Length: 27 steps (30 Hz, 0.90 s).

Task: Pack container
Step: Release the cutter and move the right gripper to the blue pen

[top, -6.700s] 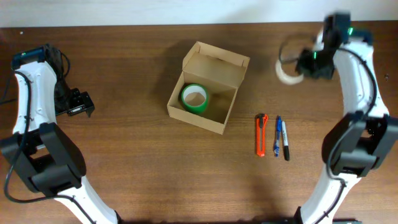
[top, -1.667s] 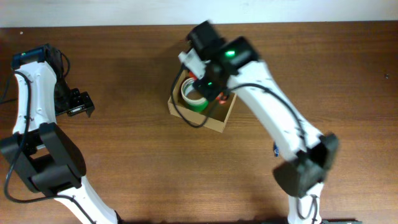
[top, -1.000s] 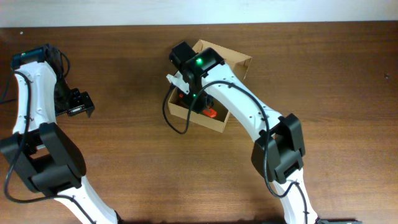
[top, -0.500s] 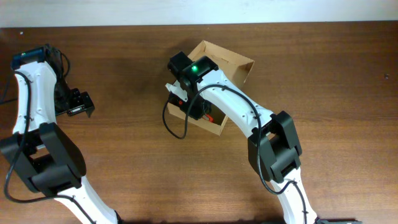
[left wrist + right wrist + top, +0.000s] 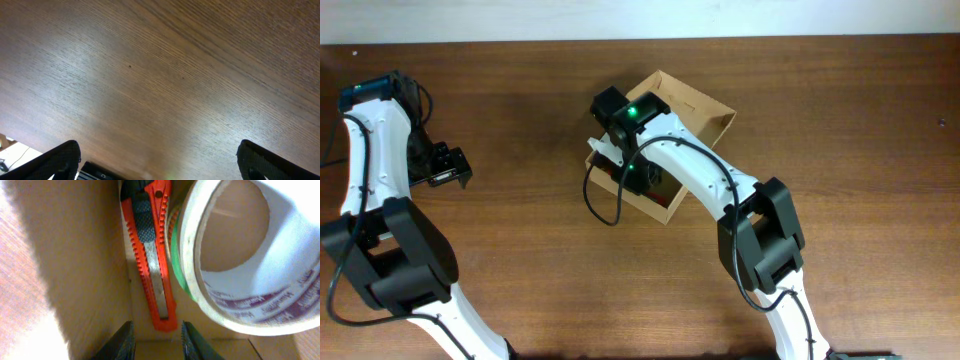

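The container (image 5: pixel 695 100) is a tan cardboard box with its flap lid open, standing askew at the table's middle. My right gripper (image 5: pixel 638 176) reaches down inside it. In the right wrist view an orange utility knife (image 5: pixel 151 255) lies on the container's floor along its wall (image 5: pixel 75 265). Beside it, a white tape roll (image 5: pixel 250 270) rests on a green tape roll (image 5: pixel 174 255). My right gripper (image 5: pixel 156 344) is open just below the knife's end, holding nothing. My left gripper (image 5: pixel 447 165) is open and empty over bare wood at the far left, and it also shows in the left wrist view (image 5: pixel 160 167).
The right arm (image 5: pixel 720 190) crosses the container and the table to its right, hiding what lies under it. The left wrist view shows mostly wood grain (image 5: pixel 165 75).
The right gripper has moved from the table's right down into the container. The container has turned and slid a little, its lid swinging to the right. The left arm has not moved.
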### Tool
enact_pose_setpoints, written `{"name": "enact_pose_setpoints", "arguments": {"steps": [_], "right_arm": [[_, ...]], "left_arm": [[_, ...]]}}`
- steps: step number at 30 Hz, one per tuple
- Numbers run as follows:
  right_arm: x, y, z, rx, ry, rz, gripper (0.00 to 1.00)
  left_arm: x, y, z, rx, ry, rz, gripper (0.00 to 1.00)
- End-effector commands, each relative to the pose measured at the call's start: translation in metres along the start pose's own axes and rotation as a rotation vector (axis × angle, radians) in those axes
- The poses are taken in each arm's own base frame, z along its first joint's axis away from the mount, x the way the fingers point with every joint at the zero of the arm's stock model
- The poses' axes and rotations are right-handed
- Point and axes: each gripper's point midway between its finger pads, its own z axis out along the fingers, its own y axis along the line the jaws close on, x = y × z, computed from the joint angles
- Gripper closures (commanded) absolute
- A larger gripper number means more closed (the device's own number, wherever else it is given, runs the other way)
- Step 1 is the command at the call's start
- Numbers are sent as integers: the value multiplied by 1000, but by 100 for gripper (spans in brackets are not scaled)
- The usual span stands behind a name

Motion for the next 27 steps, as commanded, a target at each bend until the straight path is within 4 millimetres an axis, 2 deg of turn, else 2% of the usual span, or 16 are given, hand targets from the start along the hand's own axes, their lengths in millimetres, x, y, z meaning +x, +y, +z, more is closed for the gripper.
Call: {"name": "enact_pose_setpoints", "arguments": {"steps": [1, 4, 5, 7, 10, 12, 14, 15, 17, 19, 21, 23, 27], "right_arm": [[-19, -8, -81, 72, -168, 29, 67], [-15, -26, -168, 217, -321, 105, 66], [-11, -29, -188, 248, -359, 122, 66], [9, -39, -238, 327, -447, 188, 64], [50, -62, -274, 405, -494, 305, 65], [81, -80, -281, 434, -501, 378, 64], [118, -99, -272, 447, -482, 494, 63], [141, -109, -262, 453, -457, 557, 60], [179, -124, -232, 438, -401, 695, 59], [204, -125, -198, 360, -333, 804, 59], [222, -116, -152, 224, -245, 899, 59], [229, -107, -119, 143, -187, 983, 59], [236, -93, -67, 76, -106, 1103, 59]], "left_arm": [[1, 0, 2, 6, 8, 11, 0], [1, 0, 2, 6, 8, 11, 0], [1, 0, 2, 6, 8, 11, 0], [1, 0, 2, 6, 8, 11, 0], [1, 0, 2, 6, 8, 11, 0], [1, 0, 2, 6, 8, 11, 0], [1, 0, 2, 6, 8, 11, 0], [1, 0, 2, 6, 8, 11, 0], [1, 0, 2, 6, 8, 11, 0], [1, 0, 2, 6, 9, 11, 0], [1, 0, 2, 6, 8, 11, 0], [1, 0, 2, 6, 8, 11, 0], [1, 0, 2, 6, 9, 11, 0]]}}
